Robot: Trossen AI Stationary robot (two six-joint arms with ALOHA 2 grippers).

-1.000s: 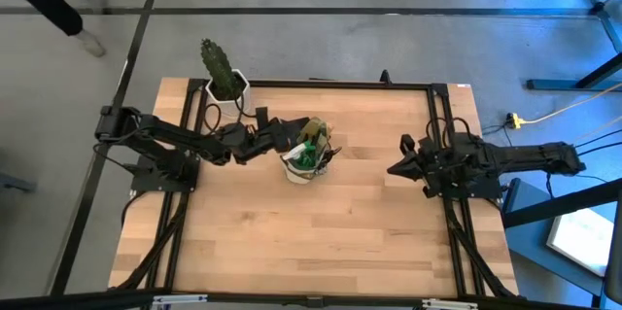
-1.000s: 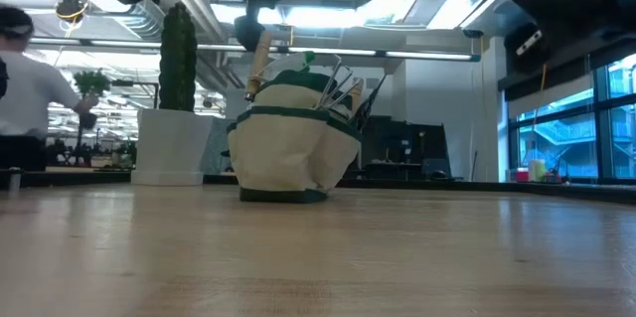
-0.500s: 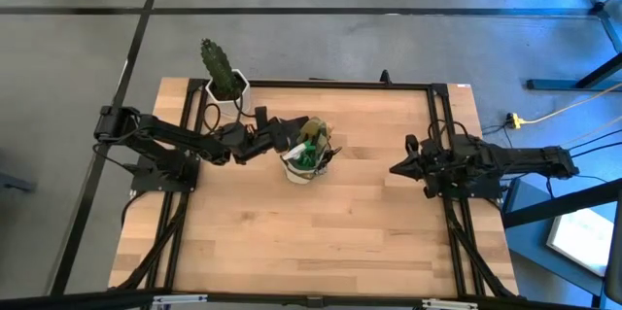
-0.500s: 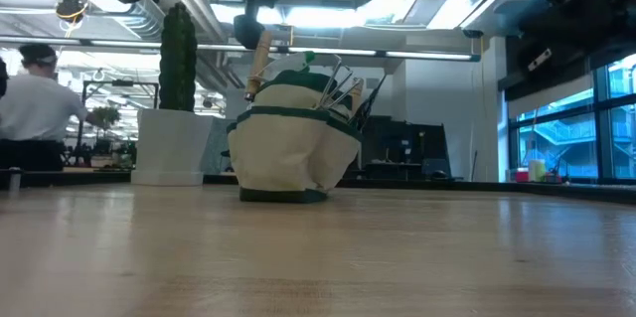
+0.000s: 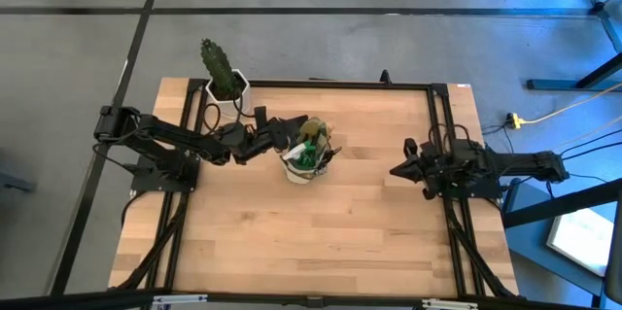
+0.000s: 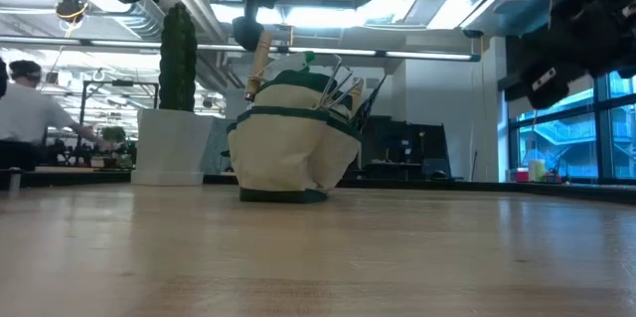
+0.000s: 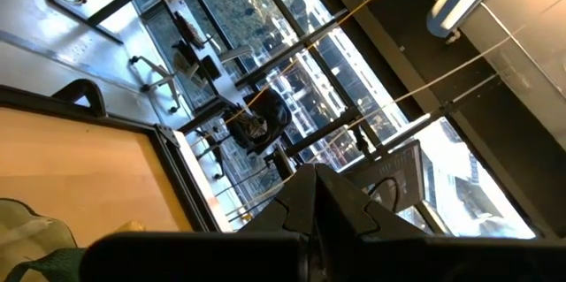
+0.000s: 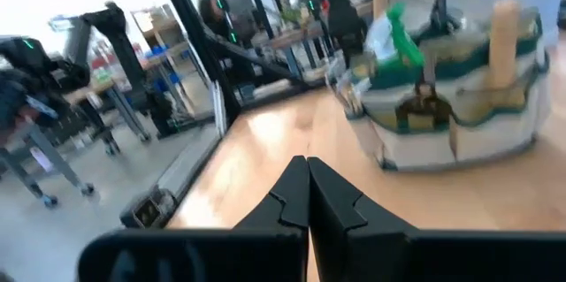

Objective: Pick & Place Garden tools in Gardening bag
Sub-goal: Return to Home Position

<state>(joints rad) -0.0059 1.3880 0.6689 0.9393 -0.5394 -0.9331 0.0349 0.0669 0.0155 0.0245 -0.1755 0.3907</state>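
The gardening bag [image 5: 309,159], cream with green bands, stands upright on the table left of centre [image 6: 293,153]. Garden tools stick out of its top: a wooden handle [image 6: 260,59], wire rake tines [image 6: 340,80] and a green item [image 6: 308,59]. My left gripper [image 5: 294,135] is shut with nothing between its fingers [image 7: 314,189]. It stays just over the bag's left rim, tipped slightly upward, by the wooden handle's top. My right gripper [image 5: 393,170] is shut and empty [image 8: 307,165]. It points level at the bag [image 8: 451,105] from near the table's right edge.
A cactus in a white pot [image 5: 225,79] stands at the far left of the table, behind my left arm [image 6: 177,108]. Bare wood [image 5: 311,232] spreads over the near half and the middle. A person [image 6: 25,108] shows in the room beyond.
My right arm has drawn back toward the table's right edge and sunk lower, its gripper staying shut. The bag and its tools have not moved.
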